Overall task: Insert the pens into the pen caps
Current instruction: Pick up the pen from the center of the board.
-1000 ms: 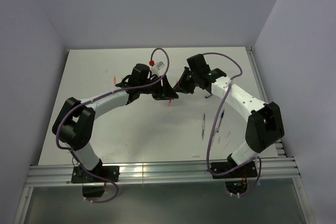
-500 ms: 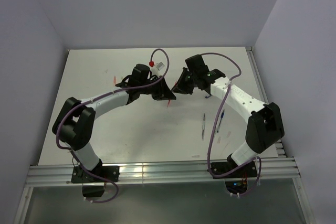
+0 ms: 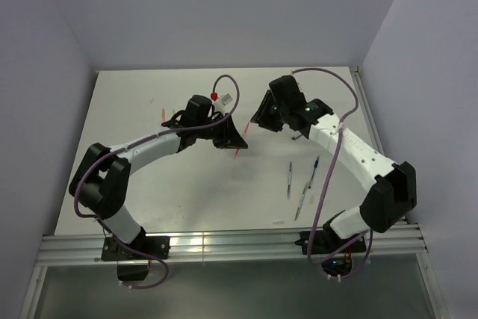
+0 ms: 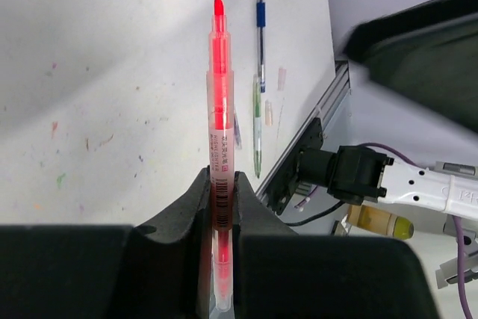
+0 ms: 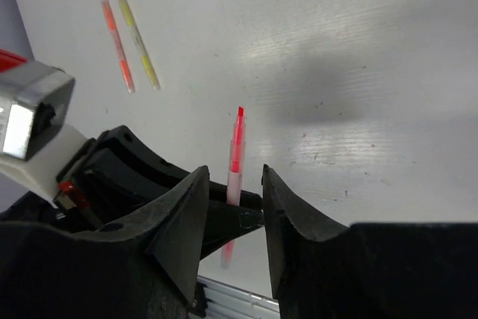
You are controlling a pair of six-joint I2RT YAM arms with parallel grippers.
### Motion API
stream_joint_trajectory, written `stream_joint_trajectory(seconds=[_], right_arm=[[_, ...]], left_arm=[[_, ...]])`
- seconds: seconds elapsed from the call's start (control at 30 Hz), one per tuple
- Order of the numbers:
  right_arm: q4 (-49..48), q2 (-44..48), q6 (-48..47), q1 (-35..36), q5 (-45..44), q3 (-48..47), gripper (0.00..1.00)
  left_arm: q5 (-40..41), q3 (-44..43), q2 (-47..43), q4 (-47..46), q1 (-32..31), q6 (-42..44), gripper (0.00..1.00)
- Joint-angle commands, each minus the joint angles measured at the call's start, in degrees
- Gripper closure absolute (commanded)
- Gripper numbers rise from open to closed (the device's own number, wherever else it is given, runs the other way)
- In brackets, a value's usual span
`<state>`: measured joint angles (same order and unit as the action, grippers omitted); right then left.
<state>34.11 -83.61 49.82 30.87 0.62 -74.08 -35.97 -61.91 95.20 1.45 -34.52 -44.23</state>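
Red pen (image 4: 219,95) sits clamped in the left gripper (image 4: 221,184), tip out over the table (image 4: 112,72). The left wrist view shows a blue pen (image 4: 261,28) and a green pen (image 4: 256,128) lying beyond. The right wrist view shows the right gripper (image 5: 231,177) with fingers apart and empty, plus an orange pen (image 5: 116,42) and a yellow pen (image 5: 139,39).

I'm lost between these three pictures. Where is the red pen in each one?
Top external: the red pen sticks out below the left fingers, near centre.
Left wrist: red pen, middle, clamped upright.
Right wrist: red pen, centre, framed by the open right fingers.
Shared landmark: the left fingers gripping it.
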Motion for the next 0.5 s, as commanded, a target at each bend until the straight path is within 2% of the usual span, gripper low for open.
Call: stream_joint_trajectory(seconds=[0.0, 0.17, 0.33, 0.43, 0.47], right_arm=[[6.6, 5.3, -1.1, 0.2, -8.4, -4.6, 0.57], [12.7, 11.1, 3.2, -0.1, -12.1, 2.3, 0.57], [19.2, 19.3, 10.5, -1.2, -15.4, 15.5, 0.58], [18.4, 24.9, 12.3, -4.8, -13.9, 24.4, 0.60], [17.6, 26.0, 12.3, -7.9, -13.4, 28.0, 0.61]], left_arm=[[1.4, 1.2, -4.8, 3.9, -0.3, 1.8, 1.00], [2.0, 6.0, -10.8, 7.2, -0.4, 2.0, 1.00], [2.5, 10.0, -16.0, 10.6, -0.3, 4.1, 1.00], [2.6, 11.8, -19.8, 11.4, -0.3, 5.2, 1.00], [2.2, 12.1, -20.2, 11.5, -0.3, 5.4, 1.00]])
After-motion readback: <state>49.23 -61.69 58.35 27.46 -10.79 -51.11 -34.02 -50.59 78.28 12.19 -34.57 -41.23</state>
